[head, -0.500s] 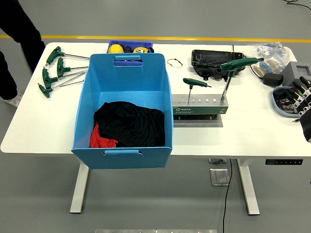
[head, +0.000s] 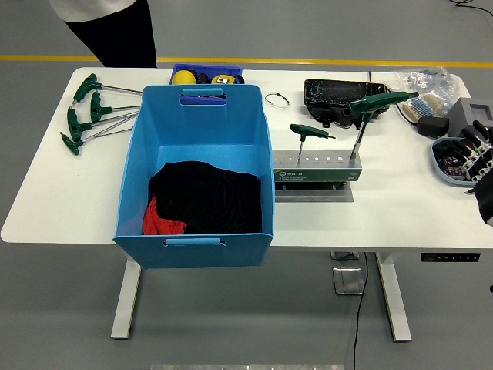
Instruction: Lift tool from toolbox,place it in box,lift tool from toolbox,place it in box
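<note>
A grey-green tool stand sits right of the blue box. Two green T-handle tools stand in it: a short one at its left and a tall tilted one at its right. Black and red cloth lies inside the box. Several more green T-handle tools lie on the table left of the box. My right hand hovers at the right edge, fingers relaxed and holding nothing, well right of the stand. My left arm is out of view.
A small blue bin with yellow items sits behind the box. A black tray, a plastic bag, a grey block and a bowl of parts lie at the back right. A person stands at the far left.
The person at the far side has moved rightward along the table's back edge. My right hand has not moved. The tools have not moved.
</note>
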`<action>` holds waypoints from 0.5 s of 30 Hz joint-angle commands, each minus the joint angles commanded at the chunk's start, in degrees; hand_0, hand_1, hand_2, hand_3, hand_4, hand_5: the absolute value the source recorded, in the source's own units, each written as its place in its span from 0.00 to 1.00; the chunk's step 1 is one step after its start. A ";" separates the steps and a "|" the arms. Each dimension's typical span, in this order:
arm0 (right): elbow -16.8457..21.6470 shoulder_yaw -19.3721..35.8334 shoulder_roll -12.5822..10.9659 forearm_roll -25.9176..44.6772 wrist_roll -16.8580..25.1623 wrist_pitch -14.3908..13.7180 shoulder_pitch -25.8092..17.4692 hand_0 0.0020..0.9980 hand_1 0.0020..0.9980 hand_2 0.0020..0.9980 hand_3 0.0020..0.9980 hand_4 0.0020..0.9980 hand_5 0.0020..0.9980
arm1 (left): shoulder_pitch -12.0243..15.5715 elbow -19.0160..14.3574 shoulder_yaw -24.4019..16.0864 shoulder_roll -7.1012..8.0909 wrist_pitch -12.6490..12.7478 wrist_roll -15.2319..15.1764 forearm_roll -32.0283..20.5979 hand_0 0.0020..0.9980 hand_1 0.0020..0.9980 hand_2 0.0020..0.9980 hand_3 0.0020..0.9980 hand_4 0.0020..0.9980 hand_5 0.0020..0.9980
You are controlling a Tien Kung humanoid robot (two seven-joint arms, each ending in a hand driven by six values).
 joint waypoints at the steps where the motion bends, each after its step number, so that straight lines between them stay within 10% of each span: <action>1: -0.04 -0.04 0.08 -0.04 -0.07 0.08 0.14 0.92 0.85 0.90 0.93 1.00 0.87 | -0.02 0.00 -0.11 0.00 0.03 0.02 0.10 0.67 0.68 0.75 0.82 0.86 0.80; 15: 0.54 -0.08 0.45 3.54 -1.30 1.01 0.85 0.92 0.85 0.90 0.92 1.00 0.87 | 0.07 0.00 -0.42 0.16 -0.17 -0.17 0.70 0.67 0.68 0.75 0.82 0.86 0.80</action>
